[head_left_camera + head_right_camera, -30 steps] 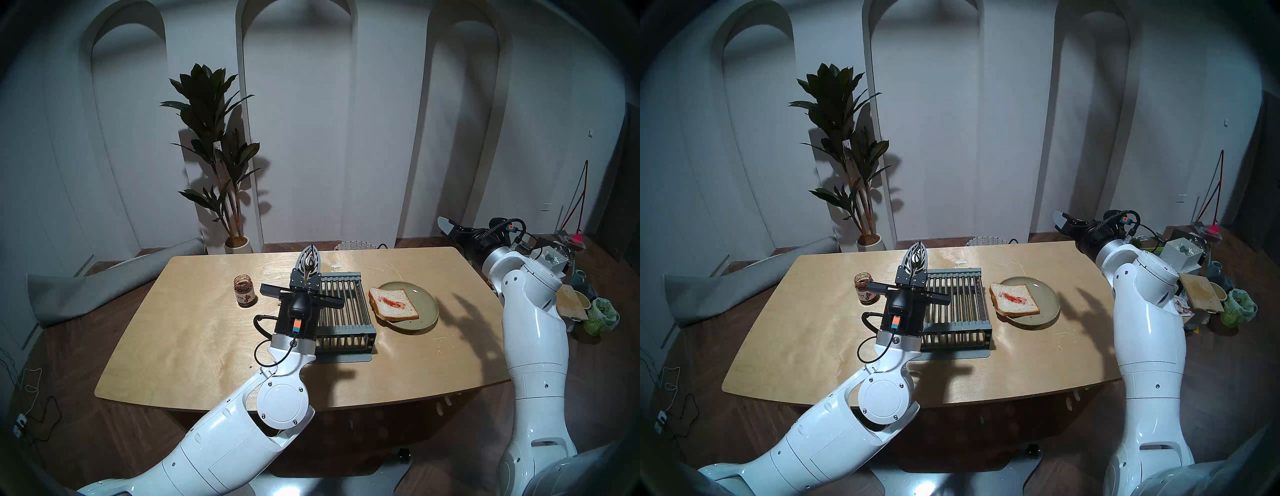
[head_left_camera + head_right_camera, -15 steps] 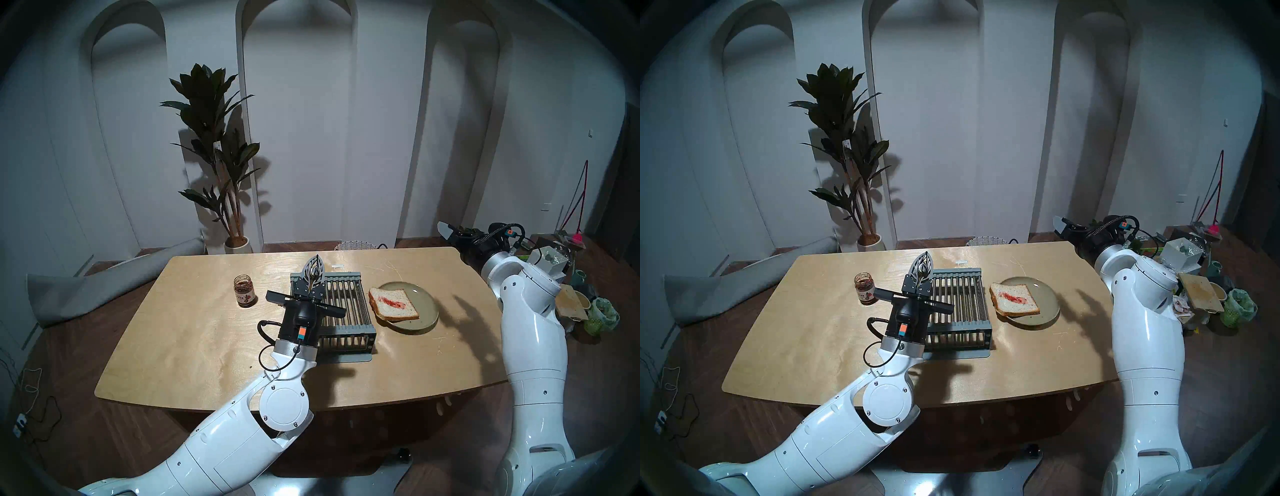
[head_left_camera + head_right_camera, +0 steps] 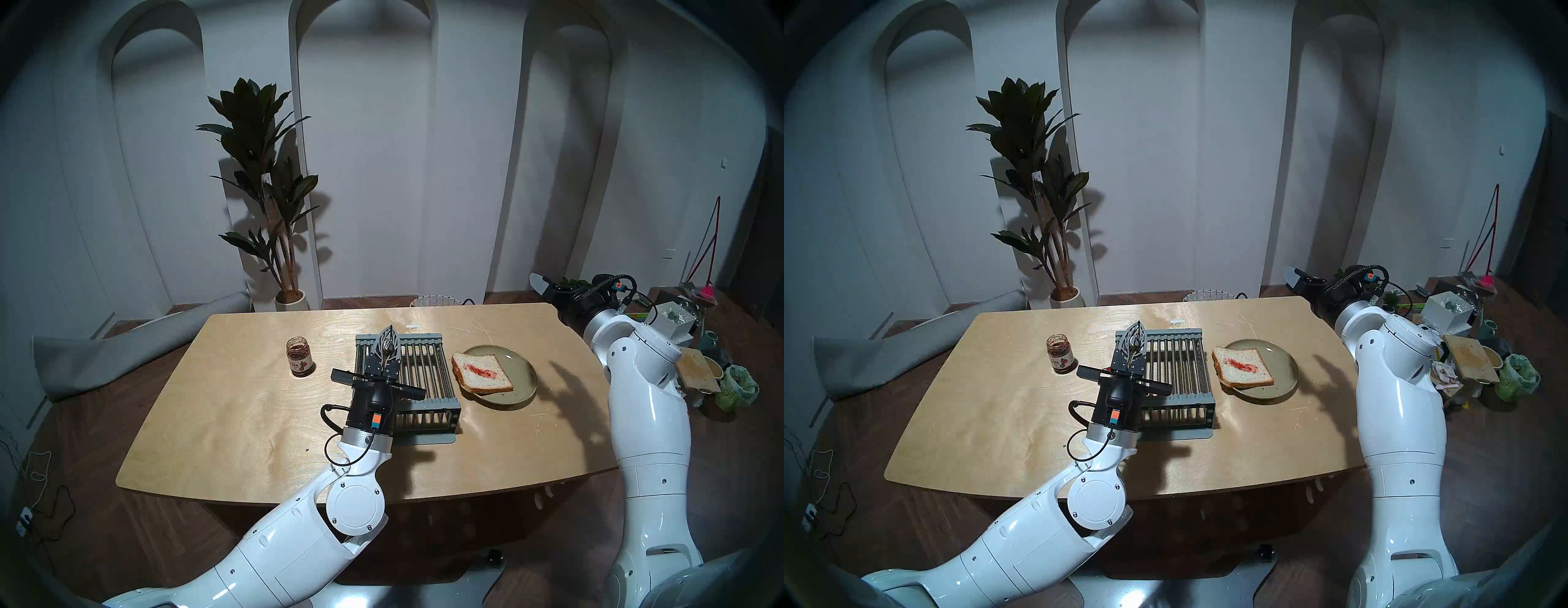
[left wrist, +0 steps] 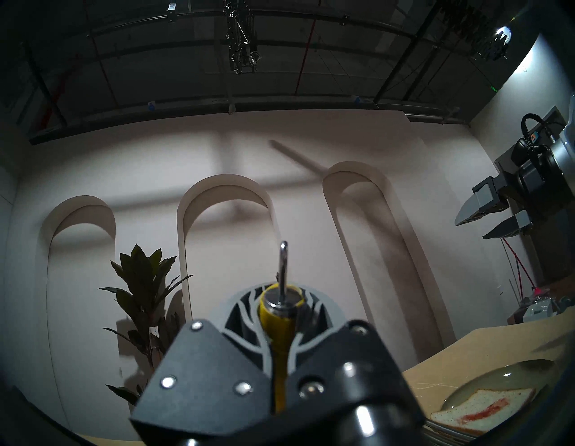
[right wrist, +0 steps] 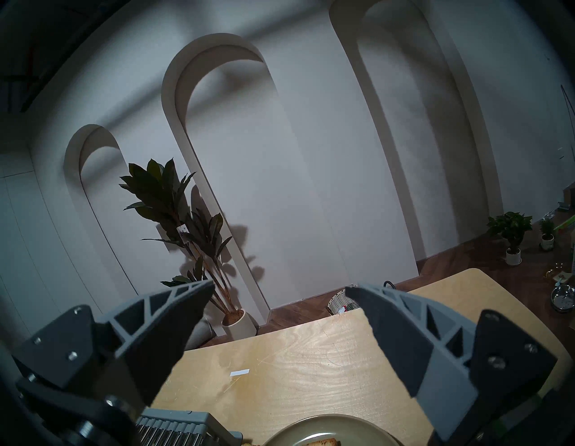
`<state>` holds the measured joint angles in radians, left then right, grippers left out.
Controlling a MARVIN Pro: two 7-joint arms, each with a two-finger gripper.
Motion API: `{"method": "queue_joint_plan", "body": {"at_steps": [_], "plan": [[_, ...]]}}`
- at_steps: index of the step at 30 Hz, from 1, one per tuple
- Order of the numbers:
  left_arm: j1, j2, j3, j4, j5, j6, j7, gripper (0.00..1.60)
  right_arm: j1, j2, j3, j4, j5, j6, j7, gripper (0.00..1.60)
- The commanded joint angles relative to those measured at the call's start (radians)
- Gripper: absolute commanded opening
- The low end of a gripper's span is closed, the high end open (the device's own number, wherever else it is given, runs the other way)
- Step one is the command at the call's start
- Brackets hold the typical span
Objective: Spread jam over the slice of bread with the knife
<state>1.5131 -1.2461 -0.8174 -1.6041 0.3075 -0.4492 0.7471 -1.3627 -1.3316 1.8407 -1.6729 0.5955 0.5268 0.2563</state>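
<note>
My left gripper (image 3: pixel 389 335) is shut on the knife (image 4: pixel 278 324) and points up and away over the left end of the grey rack (image 3: pixel 424 375). Its yellow handle and metal ring stick out between the fingers. The blade is hidden. The slice of bread (image 3: pixel 488 382) lies on the olive-green plate (image 3: pixel 521 366), to the right of the rack. A red streak of jam (image 3: pixel 481 370) crosses the bread's middle. The jam jar (image 3: pixel 300 356) stands open left of the rack. My right gripper (image 5: pixel 278 289) is open and empty, raised above the table's right side.
The wooden table (image 3: pixel 237 403) bears a small white strip (image 3: pixel 412 326) behind the rack. Behind the table are a tall potted plant (image 3: pixel 265 191) and a wicker basket (image 3: pixel 435 301). Boxes and bags (image 3: pixel 721 382) clutter the floor at the right.
My left gripper, still shut on the knife, has come down a little, still above the rack's left end. My right arm has shifted slightly left.
</note>
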Motion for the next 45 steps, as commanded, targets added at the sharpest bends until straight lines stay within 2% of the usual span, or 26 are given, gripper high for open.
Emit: {"method": "queue_joint_plan", "body": {"at_steps": [1, 19, 30, 32, 34, 35, 36, 38, 39, 44, 45], "plan": [[0.015, -0.008, -0.003, -0.015, 0.021, -0.007, 0.037, 0.00, 0.019, 0.004, 0.001, -0.016, 0.003, -0.002, 0.003, 1.60], [0.049, -0.013, -0.010, -0.028, -0.090, -0.019, 0.045, 0.00, 0.014, 0.000, -0.007, -0.035, 0.010, 0.004, 0.002, 1.60], [0.067, -0.017, 0.000, -0.028, -0.110, -0.011, 0.054, 0.00, 0.011, 0.005, -0.010, -0.036, 0.012, 0.005, 0.003, 1.60], [0.070, -0.011, 0.006, -0.030, -0.112, -0.015, 0.048, 0.18, 0.011, 0.007, -0.011, -0.034, 0.012, 0.005, 0.004, 1.60], [0.075, -0.010, 0.011, -0.030, -0.083, 0.006, 0.059, 0.47, 0.013, 0.009, -0.012, -0.029, 0.010, 0.003, 0.004, 1.60], [0.075, -0.006, 0.016, -0.028, -0.080, -0.002, 0.057, 0.75, 0.015, 0.009, -0.013, -0.026, 0.010, 0.002, 0.005, 1.60], [0.077, -0.002, 0.019, -0.032, -0.082, 0.001, 0.054, 1.16, 0.016, 0.009, -0.012, -0.021, 0.010, 0.002, 0.002, 1.60], [0.080, -0.002, 0.021, -0.037, -0.086, 0.008, 0.058, 0.84, 0.020, 0.009, -0.012, -0.011, 0.011, -0.001, 0.002, 1.60], [0.081, -0.001, 0.021, -0.040, -0.085, 0.012, 0.058, 0.78, 0.021, 0.009, -0.012, -0.007, 0.011, -0.002, 0.003, 1.60], [0.091, 0.008, 0.023, -0.064, -0.067, 0.044, 0.072, 0.78, 0.022, 0.008, -0.007, 0.004, 0.022, -0.005, 0.011, 1.60], [0.092, 0.009, 0.024, -0.067, -0.067, 0.047, 0.074, 0.70, 0.022, 0.009, -0.006, 0.006, 0.023, -0.005, 0.012, 1.60]]}}
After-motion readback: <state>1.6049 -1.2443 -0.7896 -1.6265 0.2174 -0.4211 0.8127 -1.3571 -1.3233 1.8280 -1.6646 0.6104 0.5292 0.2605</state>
